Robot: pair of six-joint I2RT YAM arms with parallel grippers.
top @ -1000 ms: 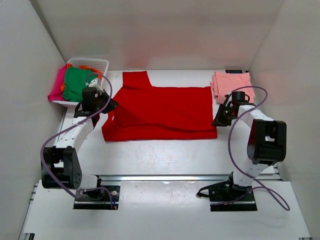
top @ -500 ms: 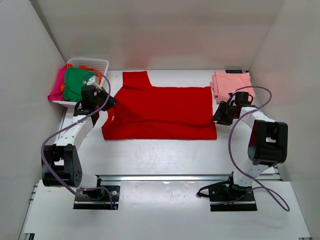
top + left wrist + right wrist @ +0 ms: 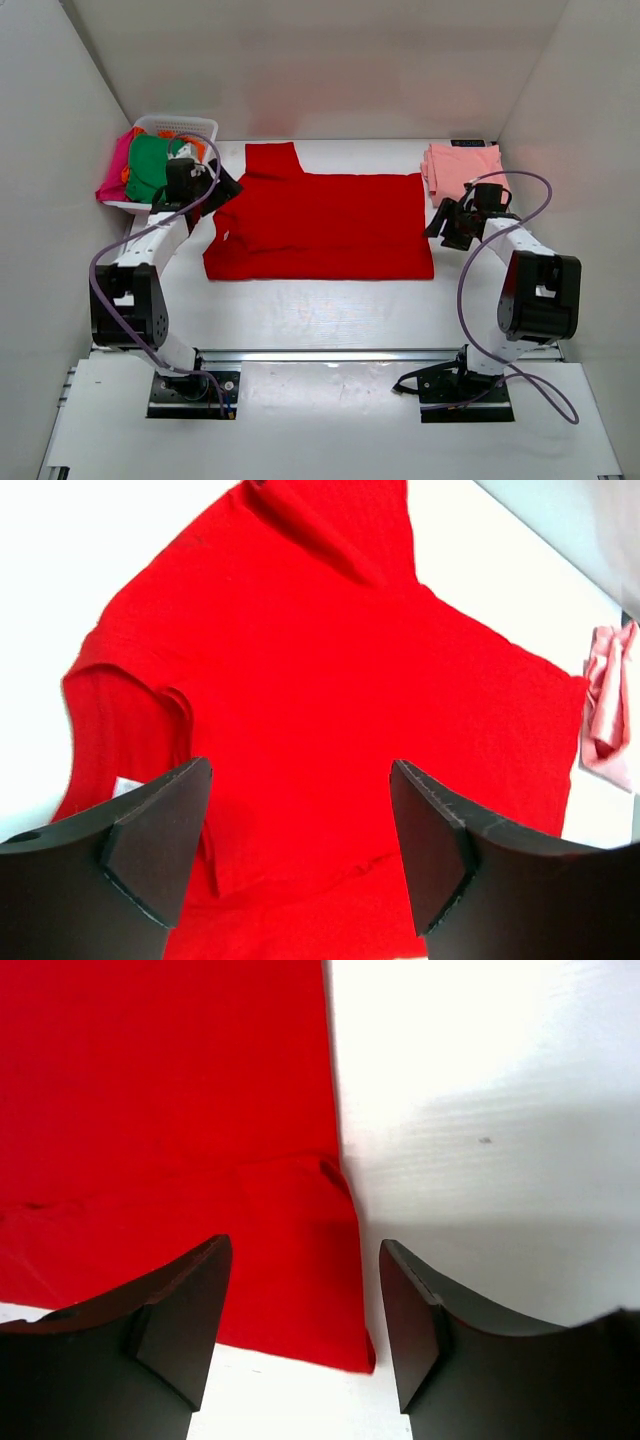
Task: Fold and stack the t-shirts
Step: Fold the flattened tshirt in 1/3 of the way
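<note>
**Red tee lies between two open grippers**

The bright red cloth t-shirt (image 3: 320,225) lies partly folded mid-table. The left gripper (image 3: 300,810) and right gripper (image 3: 305,1290) hover over its side edges, jaws wide apart and empty. One folded salmon-pink tee (image 3: 462,168) sits far right. Only the top view shows the white plastic lattice basket (image 3: 205,124) holding one green tee (image 3: 150,165), one magenta tee (image 3: 112,172) and one orange tee (image 3: 180,134).

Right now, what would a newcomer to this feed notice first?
The red tee lies spread mid-table, partly folded, with the open left end effector and open right end effector at its side edges. A folded pink tee sits at the far right. A basket holding a green tee sits far left.
</note>
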